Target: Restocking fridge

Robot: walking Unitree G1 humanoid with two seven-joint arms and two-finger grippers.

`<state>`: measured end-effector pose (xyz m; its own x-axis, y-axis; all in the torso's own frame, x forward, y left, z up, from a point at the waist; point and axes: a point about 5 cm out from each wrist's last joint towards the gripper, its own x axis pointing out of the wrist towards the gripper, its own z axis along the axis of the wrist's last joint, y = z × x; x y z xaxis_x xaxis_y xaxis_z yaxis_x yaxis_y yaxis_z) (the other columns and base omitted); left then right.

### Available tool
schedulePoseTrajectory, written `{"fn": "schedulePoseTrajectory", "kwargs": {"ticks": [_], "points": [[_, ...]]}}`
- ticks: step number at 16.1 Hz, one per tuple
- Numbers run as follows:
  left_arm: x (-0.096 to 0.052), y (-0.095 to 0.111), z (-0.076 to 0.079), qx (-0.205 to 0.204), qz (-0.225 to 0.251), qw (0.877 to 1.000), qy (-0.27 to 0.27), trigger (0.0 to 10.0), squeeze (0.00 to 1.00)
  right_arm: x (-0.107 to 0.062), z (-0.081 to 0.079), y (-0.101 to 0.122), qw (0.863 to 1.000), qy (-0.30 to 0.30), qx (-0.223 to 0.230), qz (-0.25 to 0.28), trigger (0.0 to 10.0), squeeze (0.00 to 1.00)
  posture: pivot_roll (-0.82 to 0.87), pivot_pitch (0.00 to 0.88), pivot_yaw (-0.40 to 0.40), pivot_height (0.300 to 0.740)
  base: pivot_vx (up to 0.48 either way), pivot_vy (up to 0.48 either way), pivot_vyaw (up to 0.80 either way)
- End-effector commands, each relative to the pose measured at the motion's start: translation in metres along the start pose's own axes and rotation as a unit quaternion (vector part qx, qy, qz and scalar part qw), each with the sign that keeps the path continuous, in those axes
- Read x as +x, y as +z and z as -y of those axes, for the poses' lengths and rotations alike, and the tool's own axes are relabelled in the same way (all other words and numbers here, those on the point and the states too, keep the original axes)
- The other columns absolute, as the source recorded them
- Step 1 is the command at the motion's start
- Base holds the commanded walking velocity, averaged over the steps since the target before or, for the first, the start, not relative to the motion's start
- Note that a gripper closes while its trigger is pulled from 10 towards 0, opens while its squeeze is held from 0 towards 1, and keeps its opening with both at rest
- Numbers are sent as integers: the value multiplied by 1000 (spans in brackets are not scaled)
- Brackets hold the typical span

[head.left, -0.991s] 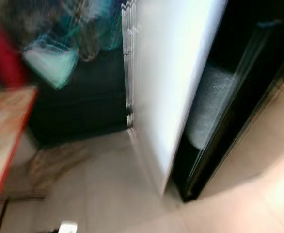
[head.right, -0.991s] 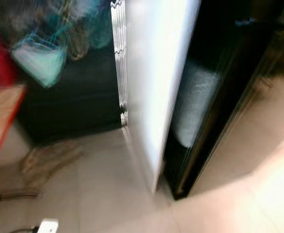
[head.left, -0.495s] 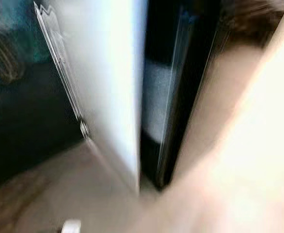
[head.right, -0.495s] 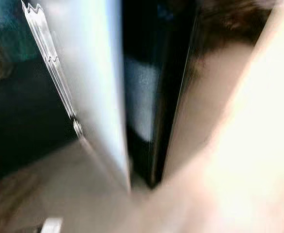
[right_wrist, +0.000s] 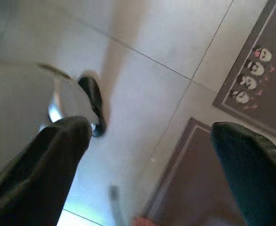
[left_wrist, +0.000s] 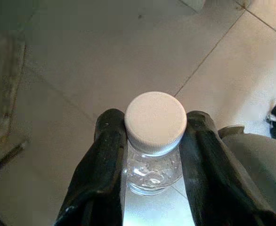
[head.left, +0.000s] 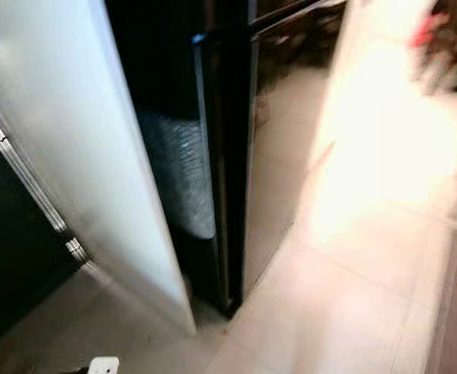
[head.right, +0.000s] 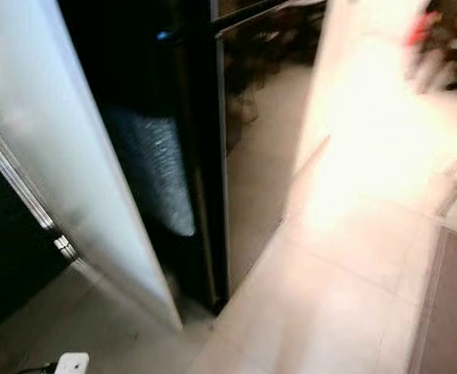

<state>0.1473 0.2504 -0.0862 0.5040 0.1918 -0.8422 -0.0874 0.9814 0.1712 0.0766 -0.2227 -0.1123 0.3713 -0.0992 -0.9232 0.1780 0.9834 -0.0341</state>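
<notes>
My left claw (left_wrist: 154, 141) is clamped on a clear bottle (left_wrist: 155, 162), its two black fingers (left_wrist: 105, 160) pressing the neck at 9 and 3 o'clock just under the white cap (left_wrist: 155, 120), with pale floor tiles (left_wrist: 81, 56) below. My right claw (right_wrist: 150, 155) hangs spread wide and holds nothing, above tiles and a brown mat (right_wrist: 251, 75) printed with small pandas. From the blurred head views I get what the wrists lack: the fridge (head.left: 236, 117), black-sided, its dark door shut, a white panel at 9 o'clock.
</notes>
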Motion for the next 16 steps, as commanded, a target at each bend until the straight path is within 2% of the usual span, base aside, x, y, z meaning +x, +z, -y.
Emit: {"fn": "schedulePoseTrajectory", "kwargs": {"ticks": [1, 5, 10, 16], "points": [[-1, -7, 0, 3, -16, 1000, -2, 10000, 0, -1, 3, -6, 1000, -8, 14, -8, 10000, 0, -124, 0, 25, 740, 0, 0, -800], [0, -7, 7, 5, -18, 1000, -7, 10000, 0, -2, 2, -8, 1000, -7, 14, -8, 10000, 0, -123, 0, 26, 740, 0, 0, -800], [0, -6, 13, 9, -17, 1000, -18, 10000, 0, -2, 3, -9, 1000, -10, 18, -4, 10000, 0, -127, 0, 16, 740, 0, 0, 0], [-3, -16, -4, 2, -29, 1000, -6, 10000, 0, -2, 1, -10, 1000, -7, 21, -1, 10000, 0, -110, 0, 25, 740, 0, 0, 0]]}}
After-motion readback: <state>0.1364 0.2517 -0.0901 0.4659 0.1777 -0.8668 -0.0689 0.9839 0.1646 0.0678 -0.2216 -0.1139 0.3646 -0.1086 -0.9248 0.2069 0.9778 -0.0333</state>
